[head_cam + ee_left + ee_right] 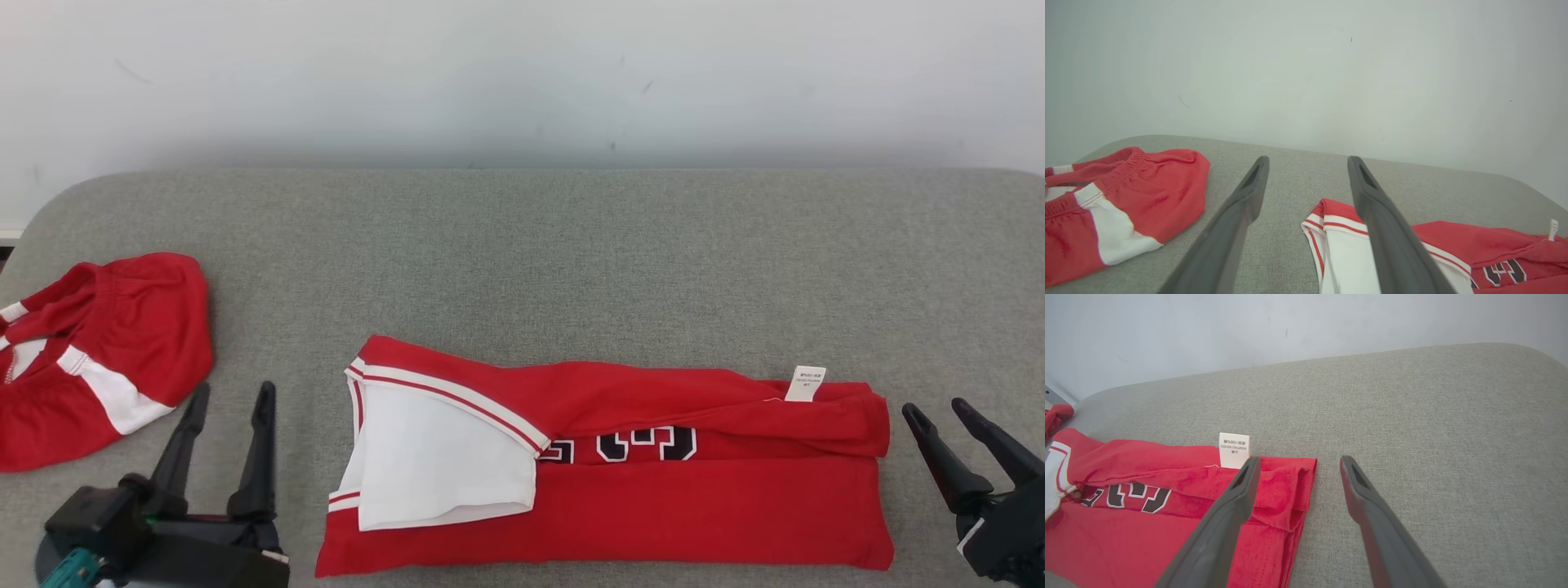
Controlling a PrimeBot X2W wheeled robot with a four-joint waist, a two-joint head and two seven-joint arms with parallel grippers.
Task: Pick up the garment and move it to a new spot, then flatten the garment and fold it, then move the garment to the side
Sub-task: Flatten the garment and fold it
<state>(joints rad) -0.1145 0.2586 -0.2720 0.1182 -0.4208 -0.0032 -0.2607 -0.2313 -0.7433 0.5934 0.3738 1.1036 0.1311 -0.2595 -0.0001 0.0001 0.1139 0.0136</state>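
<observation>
two garments lie on the grey fabric-covered counter (571, 245). the task's one, a red jersey (653, 506), lies folded into a long band at the near middle of the counter, between the two end effectors. one white panel with red stripes lies on its left part, black-and-white digits show partly under a fold, and one white label (806, 382) stands up at its far right corner. the other, a crumpled red-and-white garment (106, 351), sits at the counter's left edge, well apart from the jersey.

the left end effector (233, 392) hovers just left of the jersey, its two fingers spread wide with nothing between them. the right end effector (935, 408) is just off the jersey's right end, likewise spread wide and holding nothing.
</observation>
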